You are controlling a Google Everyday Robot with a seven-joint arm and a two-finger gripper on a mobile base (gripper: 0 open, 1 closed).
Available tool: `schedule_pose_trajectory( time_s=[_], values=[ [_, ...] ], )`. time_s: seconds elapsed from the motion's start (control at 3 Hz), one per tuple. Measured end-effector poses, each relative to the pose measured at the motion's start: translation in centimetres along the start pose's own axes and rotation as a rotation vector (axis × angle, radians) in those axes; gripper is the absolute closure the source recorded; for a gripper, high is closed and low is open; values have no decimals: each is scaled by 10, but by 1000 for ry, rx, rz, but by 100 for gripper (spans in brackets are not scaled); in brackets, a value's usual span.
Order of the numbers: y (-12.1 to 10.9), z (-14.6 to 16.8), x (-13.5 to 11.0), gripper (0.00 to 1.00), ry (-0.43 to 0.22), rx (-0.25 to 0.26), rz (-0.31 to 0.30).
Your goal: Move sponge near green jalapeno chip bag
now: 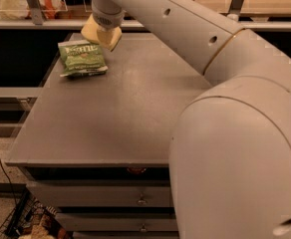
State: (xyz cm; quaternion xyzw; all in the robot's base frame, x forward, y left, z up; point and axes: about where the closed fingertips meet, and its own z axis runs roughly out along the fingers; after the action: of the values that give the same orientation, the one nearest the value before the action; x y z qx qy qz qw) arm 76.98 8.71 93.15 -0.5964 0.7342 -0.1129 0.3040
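The pale yellow sponge (96, 32) hangs tilted under my gripper (104, 28) at the far left of the grey table (120, 113). My gripper is opening around the sponge above the tabletop. The wrist hides the sponge's top. The green jalapeno chip bag (81, 58) lies flat on the table, just to the front left of the sponge. The sponge's lower edge is close to the bag's far right corner, and I cannot tell if they touch.
My white arm (225, 108) spans the right side of the view and hides that part of the table. Drawers (100, 195) sit under the tabletop. A shelf rail (36, 24) with bagged goods runs behind. A wire basket (21, 223) stands on the floor at lower left.
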Motion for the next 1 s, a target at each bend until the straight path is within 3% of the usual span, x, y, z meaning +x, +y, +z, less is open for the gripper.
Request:
schedule_pose_trajectory(
  time_s=[0.33, 1.0],
  values=[
    [-6, -1, 15, 0, 28, 19, 22],
    [-3, -5, 14, 0, -2, -7, -5]
  ],
)
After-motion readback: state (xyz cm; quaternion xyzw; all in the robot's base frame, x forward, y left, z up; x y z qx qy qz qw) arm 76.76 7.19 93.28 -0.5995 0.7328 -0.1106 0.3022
